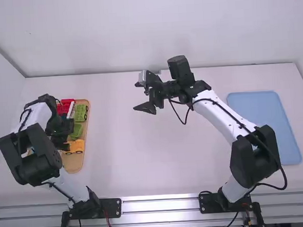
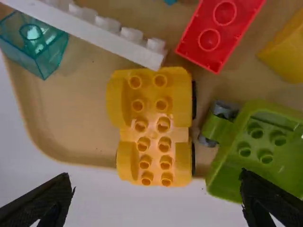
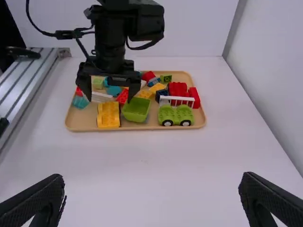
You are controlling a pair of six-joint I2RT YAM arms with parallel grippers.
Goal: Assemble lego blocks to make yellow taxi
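One white table (image 1: 159,159) carries one light-blue mat (image 1: 265,127) on its right side and one tan tray (image 1: 72,166) on its left. Two grippers show: the left gripper (image 1: 64,137) hangs over the tray, its two fingers wide apart, while the right gripper (image 1: 135,96) is above the table's middle, likewise spread, with nothing between its fingers. Inside the tray, one lime-green car base (image 3: 175,113) shows two wheels on one side, near one white fence piece (image 3: 177,99). One yellow car chassis (image 2: 154,113), the taxi's base, has twelve studs in two rows of six. Just beside it sits one green tub (image 2: 227,175) with four studs visible, and near its other end, one clear teal brick (image 2: 47,52).
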